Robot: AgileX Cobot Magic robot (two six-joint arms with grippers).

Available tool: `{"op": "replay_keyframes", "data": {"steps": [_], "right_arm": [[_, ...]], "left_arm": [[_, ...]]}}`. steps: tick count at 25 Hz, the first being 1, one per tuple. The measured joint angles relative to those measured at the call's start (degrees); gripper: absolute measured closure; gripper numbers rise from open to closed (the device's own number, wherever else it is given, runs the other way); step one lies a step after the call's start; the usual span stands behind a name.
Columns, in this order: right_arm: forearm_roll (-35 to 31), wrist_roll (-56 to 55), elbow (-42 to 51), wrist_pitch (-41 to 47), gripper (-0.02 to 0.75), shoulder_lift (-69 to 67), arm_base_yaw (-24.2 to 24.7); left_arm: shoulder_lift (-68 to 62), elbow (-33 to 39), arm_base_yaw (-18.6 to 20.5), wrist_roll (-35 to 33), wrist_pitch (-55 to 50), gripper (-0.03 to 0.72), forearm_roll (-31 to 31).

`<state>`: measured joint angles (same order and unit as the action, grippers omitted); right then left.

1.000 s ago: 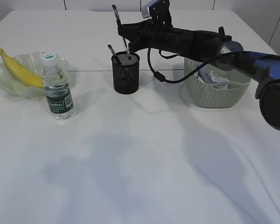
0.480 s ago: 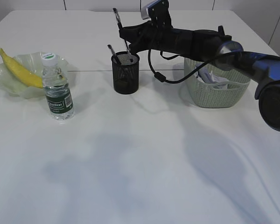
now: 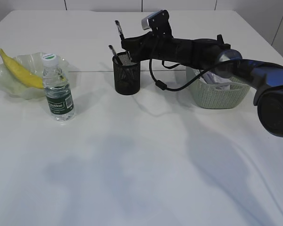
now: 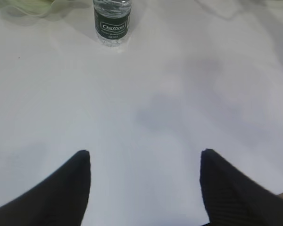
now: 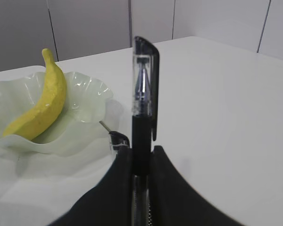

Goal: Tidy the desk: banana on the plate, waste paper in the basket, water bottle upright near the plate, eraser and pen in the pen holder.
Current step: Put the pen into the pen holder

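Note:
My right gripper (image 3: 127, 45) is shut on a black pen (image 3: 119, 31) and holds it upright just over the black mesh pen holder (image 3: 127, 75). In the right wrist view the pen (image 5: 143, 101) stands clamped between the fingers (image 5: 125, 179). A second pen (image 3: 113, 52) leans inside the holder. The banana (image 3: 20, 70) lies on the pale-green plate (image 3: 2, 84), and the water bottle (image 3: 58, 90) stands upright beside it. White waste paper (image 3: 218, 81) sits in the sage-green basket (image 3: 219, 96). The eraser is out of view. My left gripper (image 4: 145, 157) hangs open over bare desk.
The right arm stretches across the basket with a black cable (image 3: 160, 82) looping down beside the pen holder. In the left wrist view the water bottle (image 4: 112, 23) stands far ahead of the open fingers. The white desk (image 3: 141, 165) extends toward the front.
The right gripper has come down with the pen, so the pen's lower end is now at the pen holder's mouth. Nothing else has moved.

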<state>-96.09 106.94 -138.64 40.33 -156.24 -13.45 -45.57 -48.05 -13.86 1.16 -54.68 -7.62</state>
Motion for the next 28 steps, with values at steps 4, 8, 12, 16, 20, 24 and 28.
{"op": "replay_keyframes", "data": {"steps": [4, 8, 12, 16, 20, 24, 28], "right_arm": [[0.09, -0.09, 0.0, -0.82, 0.696, 0.0, 0.0], [0.13, -0.12, 0.0, -1.16, 0.684, 0.0, 0.0], [0.23, -0.21, 0.0, -1.16, 0.632, 0.0, 0.0], [0.23, -0.21, 0.0, -1.16, 0.593, 0.0, 0.0], [0.23, -0.21, 0.0, -1.16, 0.58, 0.0, 0.0], [0.23, -0.32, 0.0, -1.16, 0.575, 0.0, 0.0], [0.23, -0.43, 0.0, -1.16, 0.569, 0.0, 0.0]], "left_arm": [[0.0, 0.0, 0.0, 0.0, 0.12, 0.171, 0.0], [0.0, 0.0, 0.0, 0.0, 0.22, 0.171, 0.0], [0.0, 0.0, 0.0, 0.0, 0.22, 0.171, 0.0], [0.0, 0.0, 0.0, 0.0, 0.22, 0.171, 0.0], [0.0, 0.0, 0.0, 0.0, 0.22, 0.171, 0.0], [0.0, 0.0, 0.0, 0.0, 0.22, 0.171, -0.22], [0.0, 0.0, 0.0, 0.0, 0.22, 0.171, -0.3]]}}
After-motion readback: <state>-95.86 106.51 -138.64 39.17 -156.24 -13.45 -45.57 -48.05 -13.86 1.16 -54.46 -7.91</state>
